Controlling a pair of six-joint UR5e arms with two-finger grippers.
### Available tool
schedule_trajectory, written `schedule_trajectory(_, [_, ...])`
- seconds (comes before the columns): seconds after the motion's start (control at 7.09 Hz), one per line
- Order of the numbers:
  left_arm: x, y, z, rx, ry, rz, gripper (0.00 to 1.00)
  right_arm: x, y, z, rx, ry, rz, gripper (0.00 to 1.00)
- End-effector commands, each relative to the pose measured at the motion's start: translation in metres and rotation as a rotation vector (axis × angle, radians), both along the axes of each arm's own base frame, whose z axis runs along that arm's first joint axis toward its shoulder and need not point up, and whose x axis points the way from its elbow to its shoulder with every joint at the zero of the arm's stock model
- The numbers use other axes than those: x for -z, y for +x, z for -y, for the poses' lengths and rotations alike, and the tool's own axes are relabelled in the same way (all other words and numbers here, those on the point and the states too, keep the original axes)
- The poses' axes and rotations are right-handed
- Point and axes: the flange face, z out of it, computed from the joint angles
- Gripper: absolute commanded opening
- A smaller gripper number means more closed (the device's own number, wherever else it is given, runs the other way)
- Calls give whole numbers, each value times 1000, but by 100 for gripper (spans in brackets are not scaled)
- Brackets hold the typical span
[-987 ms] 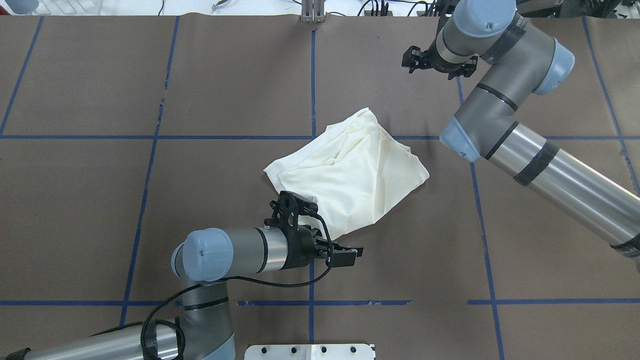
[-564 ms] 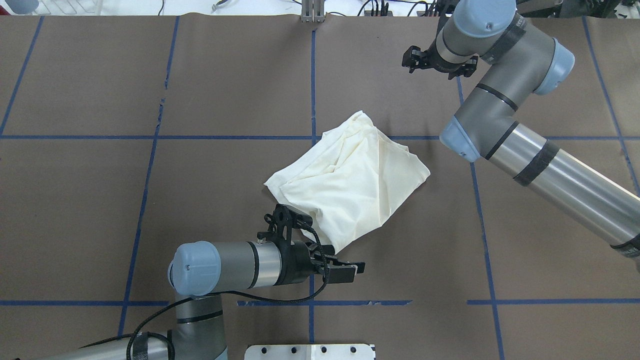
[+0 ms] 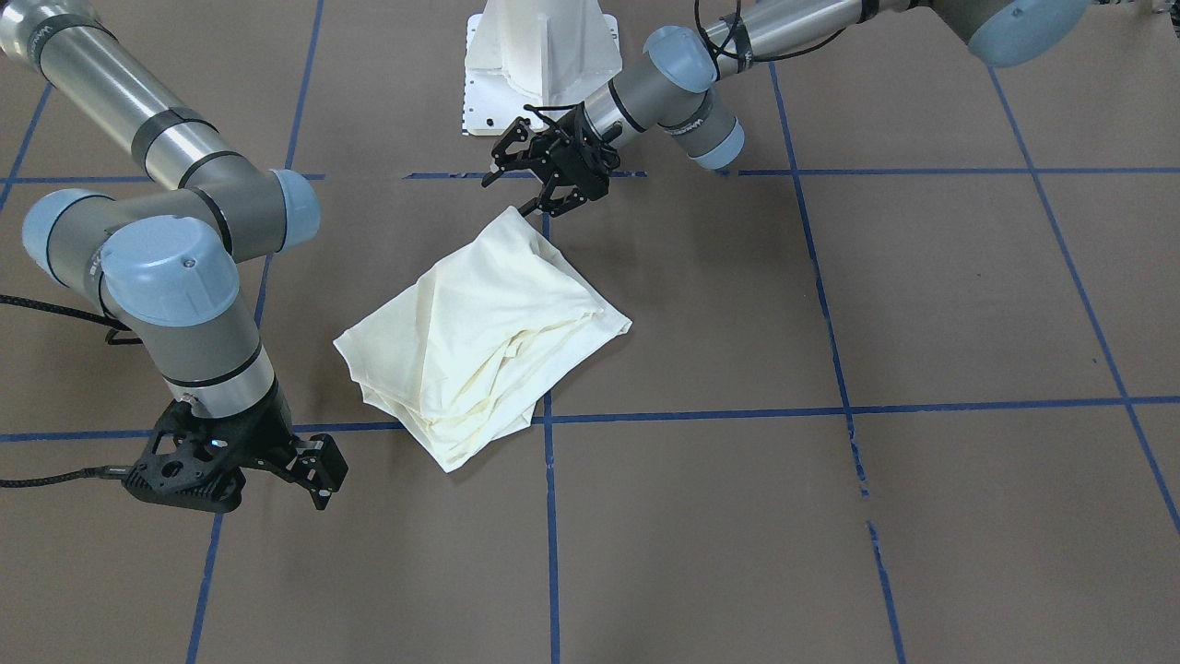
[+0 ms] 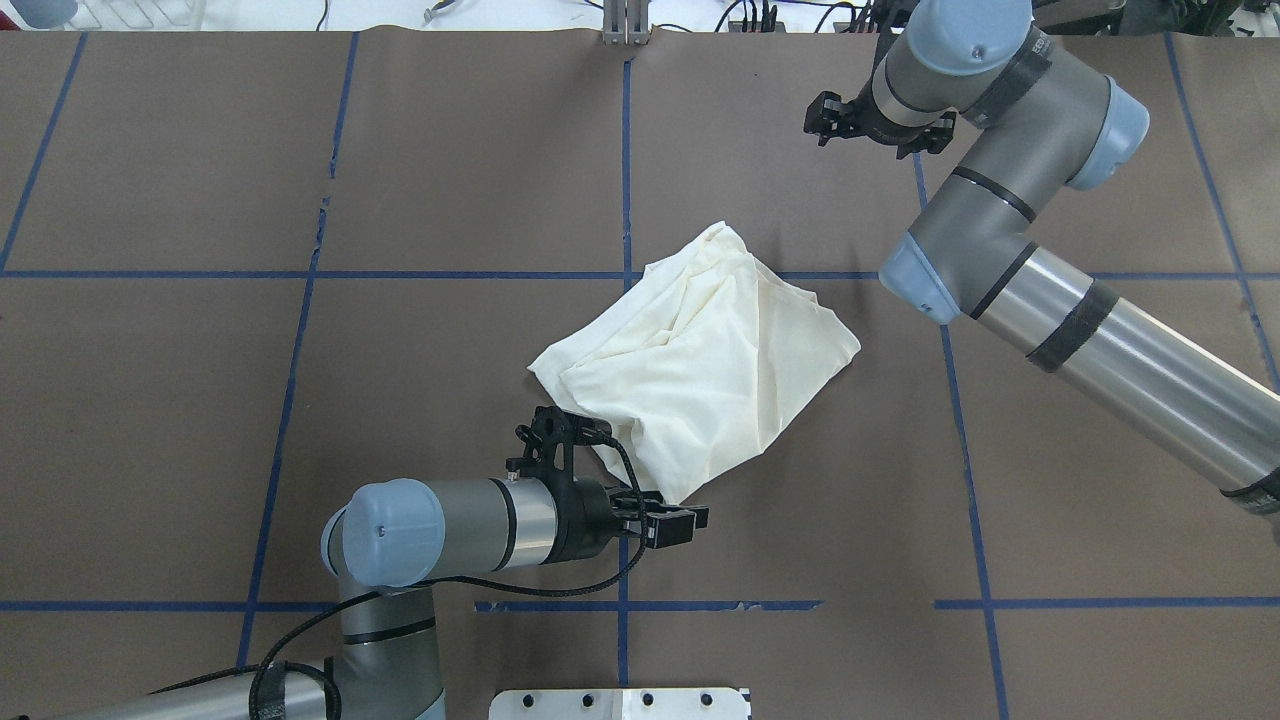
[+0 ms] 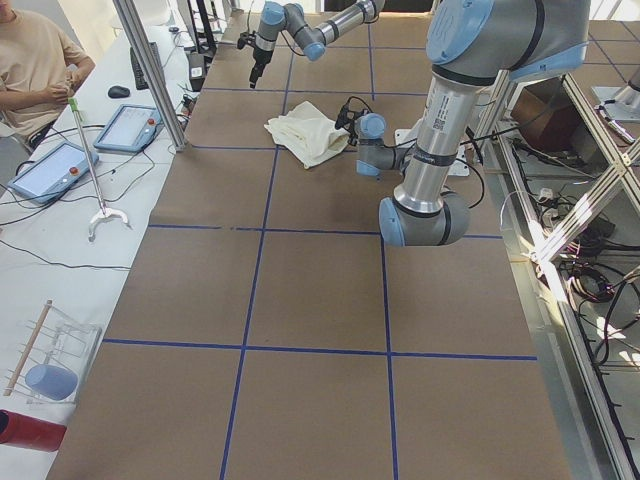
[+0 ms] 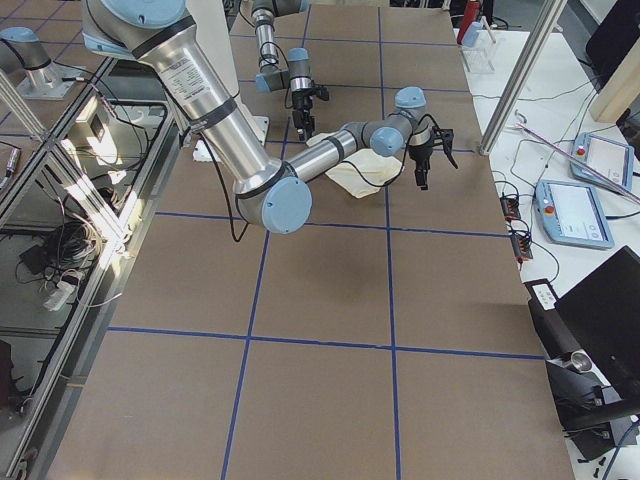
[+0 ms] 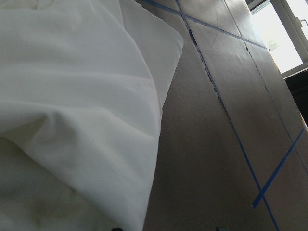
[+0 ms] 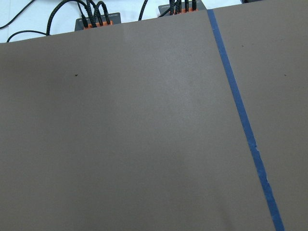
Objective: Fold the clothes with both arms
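The clothes are one cream-white shirt (image 4: 700, 370), lying as a folded, rumpled bundle mid-table, plain side up (image 3: 479, 332). My left gripper (image 4: 690, 520) is low at the bundle's near corner, open, holding nothing (image 3: 551, 207). In the left wrist view the cloth (image 7: 72, 96) fills the left half, its edge running down between the fingertips. My right gripper (image 3: 323, 470) hangs open over bare table to the right of the shirt and beyond it, well away from the cloth. In the overhead view its fingers are in plain sight.
The white pedestal base (image 4: 620, 703) stands at the table's near edge, just behind my left arm. Blue tape lines (image 4: 625, 150) grid the brown table cover. A person (image 5: 30, 70) sits at a side table with tablets beyond the far edge.
My left gripper drew back a little toward the left beside the shirt's near corner. The cloth's far corner sank and settled slightly. The right arm has not moved.
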Motion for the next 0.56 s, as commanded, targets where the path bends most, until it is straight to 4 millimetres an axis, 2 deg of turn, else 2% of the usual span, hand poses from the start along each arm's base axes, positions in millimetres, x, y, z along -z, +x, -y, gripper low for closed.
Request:
schedule_trajectory(0.0, [-1,0,1,4,-44,-2,18,2,0,0,2,3,2,100])
schedule_trajectory(0.14, [-2,0,4,19,-48,-1,0,2,0,0,1,2,2,100])
schedule_trajectory(0.42, [-8,-6,17,44,-46,28,0,2,0,0,1,2,2,100])
